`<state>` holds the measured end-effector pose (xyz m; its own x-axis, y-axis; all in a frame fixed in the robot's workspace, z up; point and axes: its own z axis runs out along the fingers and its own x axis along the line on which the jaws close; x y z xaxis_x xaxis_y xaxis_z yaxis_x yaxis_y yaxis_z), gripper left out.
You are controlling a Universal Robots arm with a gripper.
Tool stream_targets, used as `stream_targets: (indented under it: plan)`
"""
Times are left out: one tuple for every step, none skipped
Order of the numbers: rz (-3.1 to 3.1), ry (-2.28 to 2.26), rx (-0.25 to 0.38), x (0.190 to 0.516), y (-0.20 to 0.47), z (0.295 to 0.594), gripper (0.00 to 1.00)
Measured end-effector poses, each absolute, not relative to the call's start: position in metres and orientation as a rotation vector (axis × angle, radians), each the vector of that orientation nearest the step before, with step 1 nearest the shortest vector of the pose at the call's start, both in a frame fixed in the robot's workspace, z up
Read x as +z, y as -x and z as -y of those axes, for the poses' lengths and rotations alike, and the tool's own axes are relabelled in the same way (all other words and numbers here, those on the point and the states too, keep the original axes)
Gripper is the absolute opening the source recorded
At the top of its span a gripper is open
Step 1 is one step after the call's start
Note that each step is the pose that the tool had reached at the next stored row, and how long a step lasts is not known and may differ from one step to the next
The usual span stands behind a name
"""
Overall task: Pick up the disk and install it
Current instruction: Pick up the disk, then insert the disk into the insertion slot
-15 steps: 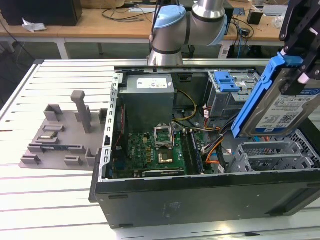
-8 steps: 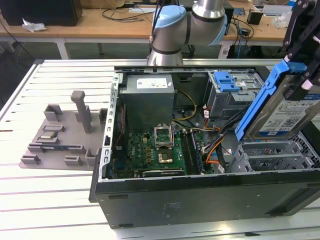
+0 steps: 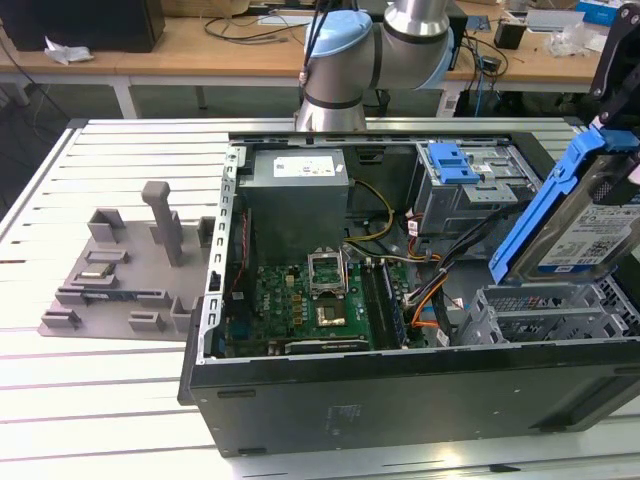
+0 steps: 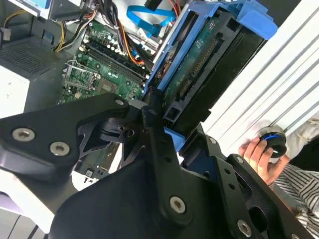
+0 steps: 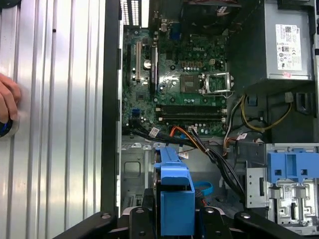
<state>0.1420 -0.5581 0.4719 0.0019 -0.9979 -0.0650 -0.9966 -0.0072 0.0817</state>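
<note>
Clamping the disk (image 3: 590,215) by its blue carrier, the gripper (image 5: 174,216) holds it tilted, seemingly clear of the open case (image 3: 350,400) (exterior view's right)

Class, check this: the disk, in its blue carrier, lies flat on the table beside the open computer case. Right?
No. The exterior view shows the disk, in its blue carrier, tilted above the open computer case; in the first wrist view the end effector grips it.

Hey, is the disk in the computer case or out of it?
Out. The gripper holds the disk tilted in the air above the open case, not seated in any bay.
</note>
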Motion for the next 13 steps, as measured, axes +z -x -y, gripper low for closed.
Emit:
stream_targets:
  plan:
    - [2.205,-2.215,-0.162,0.4711,-0.1433,0.5581,0.37]
    - [2.205,-2.215,-0.162,0.4708,-0.1442,0.5581,0.37]
    - [2.205,-2.215,-0.162,0.4706,-0.1448,0.5581,0.37]
    - [2.205,-2.215,-0.162,0.4703,-0.1465,0.5581,0.37]
    - [2.205,-2.215,-0.162,0.4703,-0.1472,0.5581,0.37]
    - [2.205,-2.215,-0.162,0.4703,-0.1475,0.5581,0.37]
    - [2.205,-2.214,-0.162,0.4704,-0.1475,0.5581,0.37]
    - [2.205,-2.214,-0.162,0.4703,-0.1476,0.5581,0.37]
    - [2.205,-2.215,-0.162,0.4703,-0.1477,0.5581,0.37]
    - [2.205,-2.215,-0.162,0.4703,-0.1477,0.5581,0.37]
    - [2.205,-2.214,-0.162,0.4703,-0.1478,0.5581,0.37]
    - [2.205,-2.215,-0.162,0.4703,-0.1479,0.5581,0.37]
    - [2.204,-2.211,-0.157,0.4702,-0.1479,0.5582,0.37]
